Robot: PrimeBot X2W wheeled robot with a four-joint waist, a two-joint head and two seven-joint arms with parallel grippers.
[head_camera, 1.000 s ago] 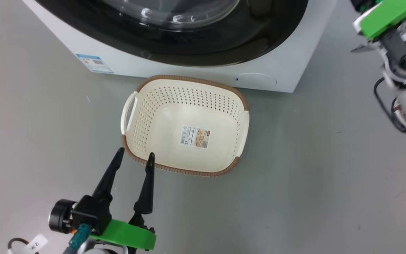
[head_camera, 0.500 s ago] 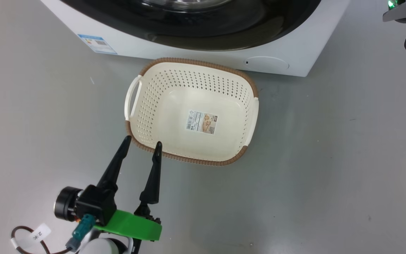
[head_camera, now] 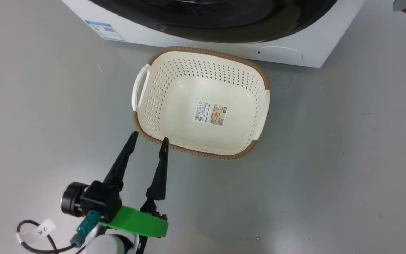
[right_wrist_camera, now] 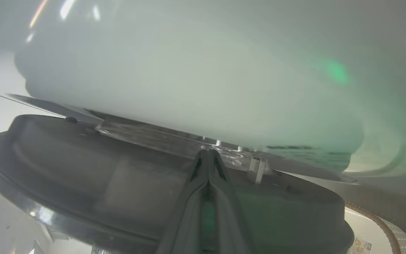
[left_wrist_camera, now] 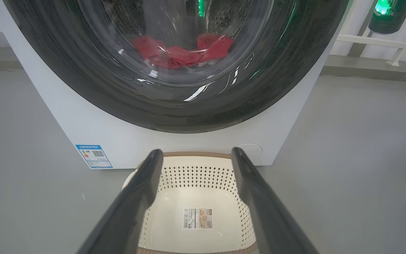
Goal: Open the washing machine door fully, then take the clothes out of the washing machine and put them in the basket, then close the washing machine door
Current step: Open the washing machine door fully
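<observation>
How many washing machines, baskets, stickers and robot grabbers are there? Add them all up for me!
1 washing machine
1 basket
2 stickers: the blue sticker on the washing machine, the paper sticker inside the basket
2 grabbers: the left gripper, open, and the right gripper, shut
Total: 6

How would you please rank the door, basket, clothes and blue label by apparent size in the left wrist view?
1. Door
2. Basket, nearer the camera, so its lead is unsure
3. Clothes
4. Blue label
</observation>
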